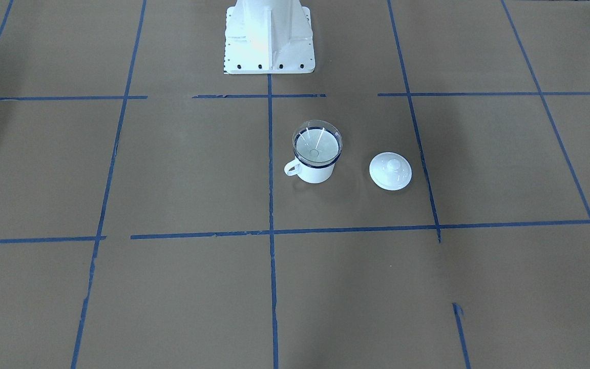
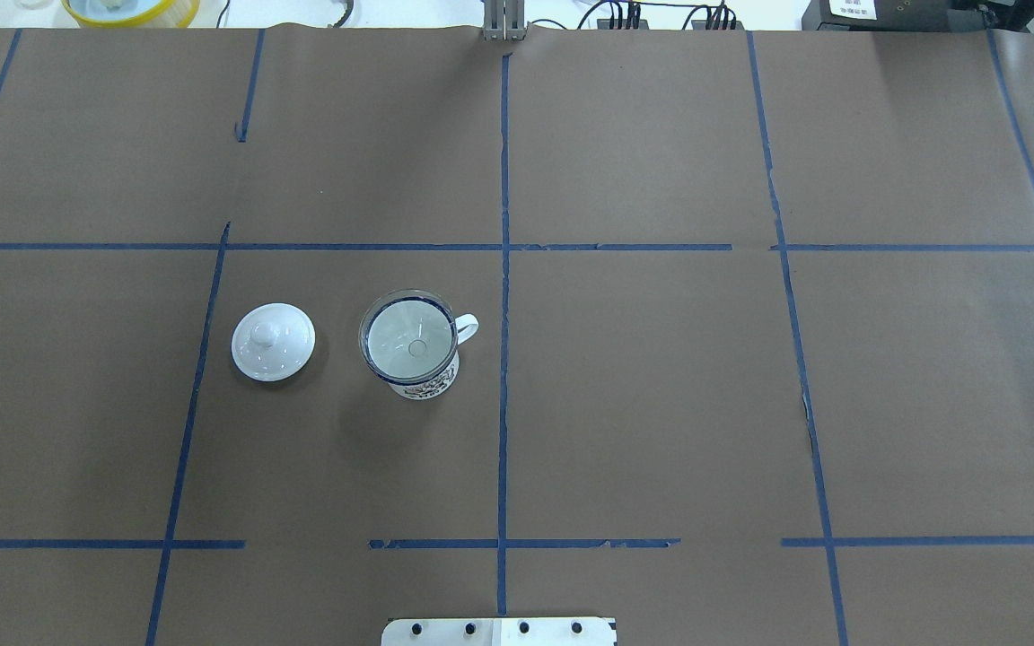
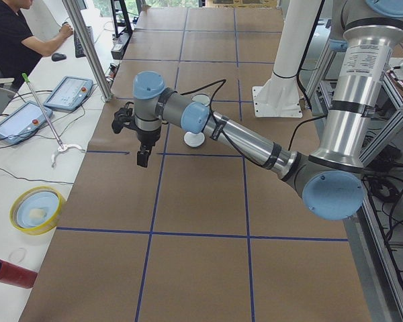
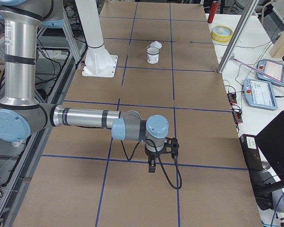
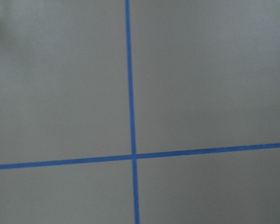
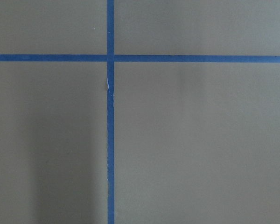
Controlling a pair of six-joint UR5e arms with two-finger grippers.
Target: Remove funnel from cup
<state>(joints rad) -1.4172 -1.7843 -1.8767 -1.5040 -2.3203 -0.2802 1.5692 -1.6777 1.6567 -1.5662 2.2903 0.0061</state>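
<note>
The clear funnel (image 1: pixel 317 143) (image 2: pixel 409 336) sits upright in the mouth of the white cup (image 1: pixel 315 173) (image 2: pixel 423 384), which has a dark blue rim and a handle (image 1: pixel 291 167). The cup (image 4: pixel 153 55) stands near the table's middle, in front of the robot base. My left gripper (image 3: pixel 142 157) hangs over the table's left end, far from the cup. My right gripper (image 4: pixel 151 166) hangs over the right end, also far away. Both show only in the side views, and they are open. The wrist views show just brown paper and blue tape.
A round white lid (image 1: pixel 390 171) (image 2: pixel 273 342) with a knob lies beside the cup, on my left of it. The white robot base (image 1: pixel 268 36) stands behind. A yellow bowl (image 3: pixel 35 209) and a person (image 3: pixel 13 33) are off the table's far edge, opposite the base.
</note>
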